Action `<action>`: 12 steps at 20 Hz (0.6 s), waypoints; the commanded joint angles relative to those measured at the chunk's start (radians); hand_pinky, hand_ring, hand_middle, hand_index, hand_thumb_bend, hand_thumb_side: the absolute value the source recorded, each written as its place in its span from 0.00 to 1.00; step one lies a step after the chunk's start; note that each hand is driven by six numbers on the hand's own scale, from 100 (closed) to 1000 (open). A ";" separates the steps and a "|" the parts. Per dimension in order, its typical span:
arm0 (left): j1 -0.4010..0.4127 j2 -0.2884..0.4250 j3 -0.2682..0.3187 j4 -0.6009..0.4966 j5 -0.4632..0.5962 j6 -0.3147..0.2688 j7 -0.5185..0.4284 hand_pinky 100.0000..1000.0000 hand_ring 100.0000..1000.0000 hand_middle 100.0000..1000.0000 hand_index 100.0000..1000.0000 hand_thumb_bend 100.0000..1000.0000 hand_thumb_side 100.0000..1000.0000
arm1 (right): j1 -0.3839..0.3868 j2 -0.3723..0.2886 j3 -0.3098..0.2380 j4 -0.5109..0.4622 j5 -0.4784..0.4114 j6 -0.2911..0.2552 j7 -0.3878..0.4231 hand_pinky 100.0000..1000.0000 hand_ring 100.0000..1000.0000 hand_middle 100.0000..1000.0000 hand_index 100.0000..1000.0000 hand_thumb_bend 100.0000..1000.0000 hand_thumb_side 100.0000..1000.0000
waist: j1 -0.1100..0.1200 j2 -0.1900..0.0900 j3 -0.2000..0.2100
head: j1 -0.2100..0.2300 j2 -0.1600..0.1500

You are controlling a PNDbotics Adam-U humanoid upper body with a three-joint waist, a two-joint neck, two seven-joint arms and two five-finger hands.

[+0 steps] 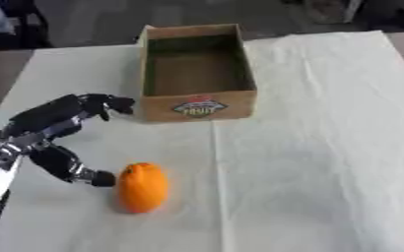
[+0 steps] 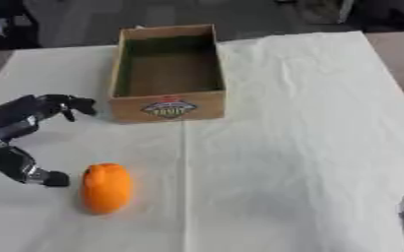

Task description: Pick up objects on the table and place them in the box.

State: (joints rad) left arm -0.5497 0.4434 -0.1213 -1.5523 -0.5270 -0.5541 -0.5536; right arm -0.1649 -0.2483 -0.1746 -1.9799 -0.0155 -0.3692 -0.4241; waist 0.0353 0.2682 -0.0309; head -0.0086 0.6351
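Orange fruit (image 1: 143, 187) lies on the table (image 1: 326, 147), near your spread left hand (image 1: 54, 133), thumb just beside it; likely smooth, roll-prone, so grasp its middle before the box (image 1: 198, 106).

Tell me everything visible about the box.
The box is open-topped brown cardboard, rectangular, with a dark inside that looks empty. Its near wall carries a diamond-shaped "FRUIT" label. It stands upright on the white cloth at the table's far side, beyond the orange. Nothing touches it; the left hand hovers just beside its left corner.
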 commanded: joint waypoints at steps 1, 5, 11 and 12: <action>-0.002 -0.005 -0.006 0.005 -0.027 -0.353 -0.353 0.61 0.78 0.75 0.98 0.73 0.70 | 0.000 -0.029 -0.010 -0.020 0.006 -0.002 -0.006 0.84 0.99 0.51 0.72 0.00 0.85 | -0.001 -0.022 0.002 | -0.003 0.011; 0.012 -0.022 -0.015 0.025 -0.079 -0.353 -0.353 0.62 0.79 0.76 0.98 0.75 0.66 | 0.002 -0.031 -0.012 -0.020 0.006 -0.002 -0.009 0.84 0.99 0.51 0.72 0.00 0.85 | 0.001 -0.026 0.004 | -0.005 0.012; 0.018 -0.040 -0.037 0.073 -0.122 -0.353 -0.353 0.61 0.78 0.75 0.97 0.74 0.67 | 0.003 -0.031 -0.012 -0.020 0.006 0.002 -0.010 0.84 0.99 0.51 0.72 0.00 0.85 | 0.002 -0.029 0.001 | -0.002 0.010; 0.018 -0.042 -0.038 0.077 -0.122 -0.353 -0.353 0.61 0.78 0.75 0.97 0.74 0.67 | 0.003 -0.031 -0.012 -0.020 0.005 0.002 -0.010 0.84 0.99 0.51 0.72 0.00 0.85 | 0.002 -0.029 0.000 | -0.002 0.010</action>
State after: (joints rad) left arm -0.5206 0.3937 -0.1596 -1.4711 -0.6444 -0.5540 -0.5537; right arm -0.1574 -0.2527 -0.1784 -1.9799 -0.0153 -0.3684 -0.4321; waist 0.0383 0.2576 -0.0303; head -0.0116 0.6409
